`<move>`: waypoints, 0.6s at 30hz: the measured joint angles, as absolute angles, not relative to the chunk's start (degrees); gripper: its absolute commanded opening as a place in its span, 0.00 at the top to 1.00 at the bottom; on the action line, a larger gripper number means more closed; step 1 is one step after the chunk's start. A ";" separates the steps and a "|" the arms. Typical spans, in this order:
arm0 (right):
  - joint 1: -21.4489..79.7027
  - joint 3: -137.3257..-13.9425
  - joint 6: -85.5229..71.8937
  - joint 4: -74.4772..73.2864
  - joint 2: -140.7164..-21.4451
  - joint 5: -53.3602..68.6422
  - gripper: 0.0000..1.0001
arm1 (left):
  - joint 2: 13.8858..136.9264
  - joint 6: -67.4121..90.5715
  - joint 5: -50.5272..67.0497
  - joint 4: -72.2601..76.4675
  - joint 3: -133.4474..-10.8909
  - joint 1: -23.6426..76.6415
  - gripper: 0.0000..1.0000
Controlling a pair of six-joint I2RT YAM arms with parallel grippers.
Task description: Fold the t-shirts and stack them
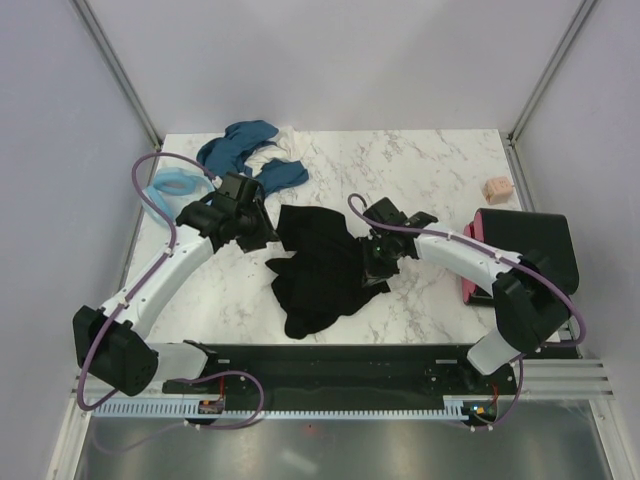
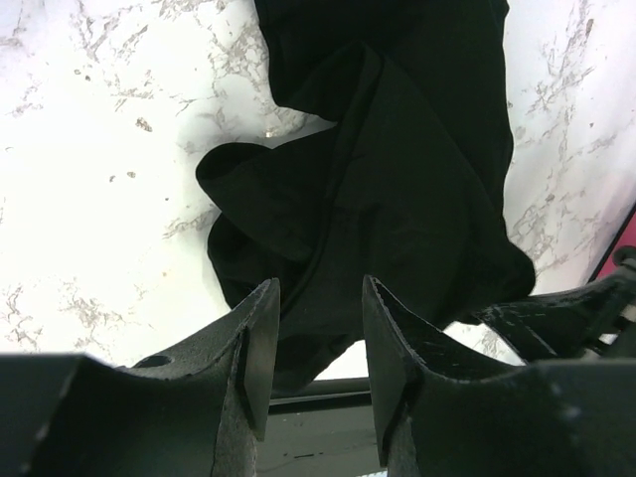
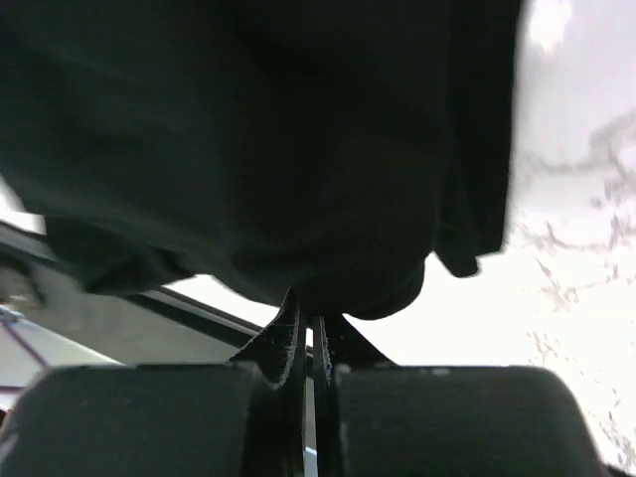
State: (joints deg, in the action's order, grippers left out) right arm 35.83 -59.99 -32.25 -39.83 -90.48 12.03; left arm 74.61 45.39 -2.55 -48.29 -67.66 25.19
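Note:
A crumpled black t-shirt (image 1: 320, 270) lies in the middle of the marble table; it also fills the left wrist view (image 2: 397, 199) and the right wrist view (image 3: 258, 149). My right gripper (image 1: 378, 262) is at the shirt's right edge, its jaws (image 3: 310, 316) pressed together on a fold of the black cloth. My left gripper (image 1: 262, 232) hovers at the shirt's upper left corner. It is open (image 2: 320, 298) with nothing between its fingers, and the cloth lies just beyond the tips. More t-shirts, teal-blue (image 1: 240, 150), light blue (image 1: 175, 185) and white (image 1: 278, 152), are heaped at the back left.
At the right edge a folded black shirt (image 1: 525, 250) rests on a pink one (image 1: 468, 268). A small pinkish-beige block (image 1: 497, 187) sits behind that stack. The table's near edge has a dark rail (image 1: 330, 360) between the arm bases.

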 measured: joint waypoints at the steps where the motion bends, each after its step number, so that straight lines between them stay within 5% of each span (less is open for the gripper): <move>1: 36.18 -61.39 -32.21 -40.05 -90.39 11.97 1.00 | 74.43 45.36 -2.57 -48.29 -67.48 25.19 0.54; 18: 37.41 -108.38 -35.29 -44.64 -92.64 16.14 1.00 | 75.44 45.28 -6.61 -50.94 -72.42 25.08 0.53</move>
